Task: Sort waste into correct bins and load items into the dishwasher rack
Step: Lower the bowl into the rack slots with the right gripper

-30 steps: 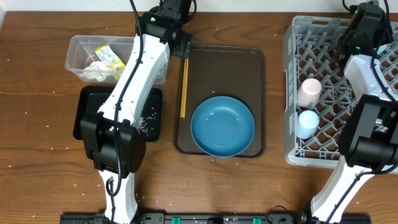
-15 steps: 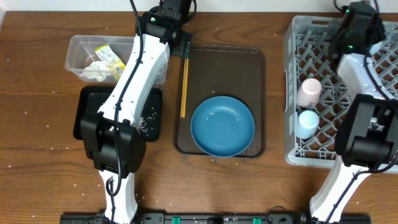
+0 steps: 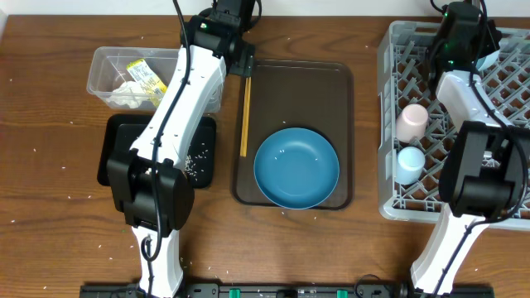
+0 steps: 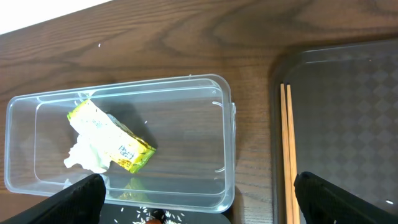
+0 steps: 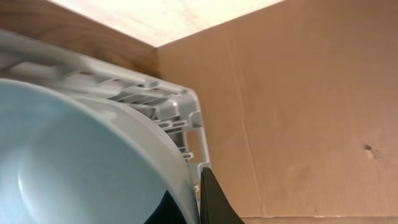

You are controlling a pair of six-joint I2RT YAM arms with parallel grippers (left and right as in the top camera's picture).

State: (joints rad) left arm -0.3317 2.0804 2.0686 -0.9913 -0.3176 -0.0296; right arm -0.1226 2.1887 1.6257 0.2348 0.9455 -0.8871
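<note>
My left gripper point(image 3: 240, 56) point(image 4: 199, 200) hangs open between the clear tub point(image 3: 106, 64) point(image 4: 226, 124) and the chopsticks point(image 3: 245, 116) point(image 4: 287, 155), holding nothing. The tub holds a yellow-green wrapper point(image 4: 112, 140) and white tissue point(image 4: 84, 158). Rice point(image 3: 197, 161) lies in the black tray point(image 3: 116, 149). The large blue dish point(image 3: 296, 168) sits on the brown tray. My right gripper point(image 3: 484, 51) point(image 5: 194, 199) is shut on the rim of the small light-blue bowl point(image 5: 74, 155) over the back of the grey rack point(image 3: 385, 124) point(image 5: 161, 99). In the rack stand a pink cup point(image 3: 411, 121) and a light-blue cup point(image 3: 409, 162).
The dark brown serving tray point(image 3: 331, 91) lies mid-table with the chopsticks along its left side. Stray rice grains dot the wooden table. A cardboard wall point(image 5: 298, 112) rises just behind the rack's back corner.
The right arm has swung left and back over the rack with the bowl in its grip. The left arm has not moved.
</note>
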